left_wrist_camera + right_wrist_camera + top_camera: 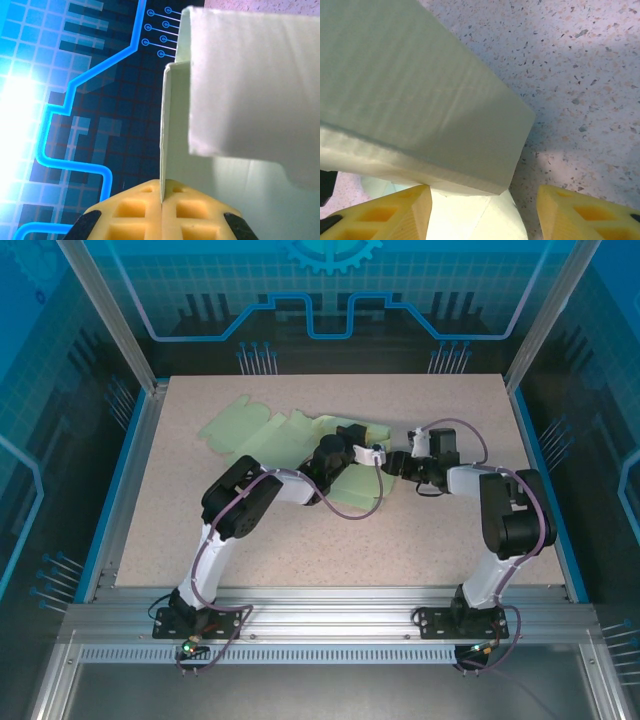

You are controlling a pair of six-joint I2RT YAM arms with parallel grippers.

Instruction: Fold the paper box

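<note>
A box (250, 425) wall was judged mid-fold: its edge was clamped by the left gripper (161, 200); the right gripper (485, 210) was spread open. An inward press seemed called for next.

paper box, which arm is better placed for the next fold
Right, probably: the right claw is open and free at the paper box, while the left claw is shut on a panel, holding it.

Two black-and-white robot arms, left arm (238, 502) and right arm (510, 512), carry looping purple cables (346, 510) above black base plates (200, 623); yellow fingers (134, 211) show square waffle-like pockets.
</note>
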